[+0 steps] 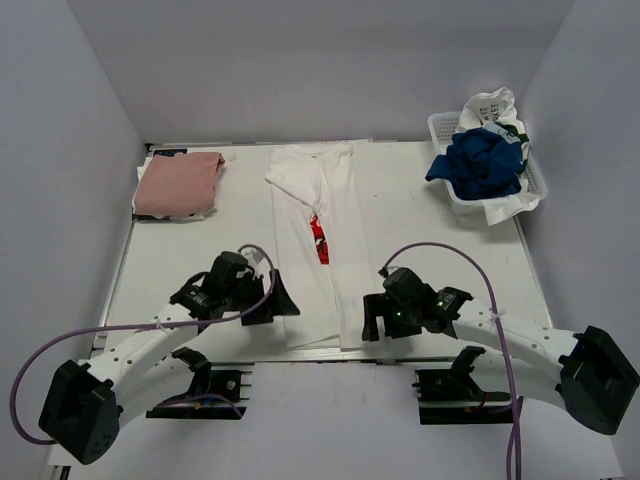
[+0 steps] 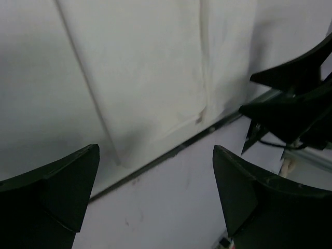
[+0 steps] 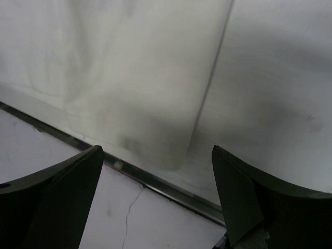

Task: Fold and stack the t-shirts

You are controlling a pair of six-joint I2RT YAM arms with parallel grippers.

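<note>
The left gripper (image 1: 283,300) hangs with its jaws spread wide and nothing between them, just beside the left near corner of a white t-shirt (image 1: 318,290). Its wrist camera shows both dark fingers (image 2: 57,192) clear of the cloth, above the shirt's hem (image 2: 140,78). The right gripper (image 1: 372,318) mirrors it at the right near corner, jaws likewise apart and empty. Its fingers (image 3: 259,202) frame the folded edge (image 3: 145,78) from above.

The white t-shirt lies as a long, narrow strip down the middle of the table (image 1: 420,230), a sliver of red print (image 1: 319,238) showing along the fold. A salmon-pink t-shirt (image 1: 178,183) sits folded at the far left corner. At the far right, a white plastic basket (image 1: 440,122) holds a crumpled blue t-shirt (image 1: 475,165) and a white-and-green t-shirt (image 1: 495,108).
</note>
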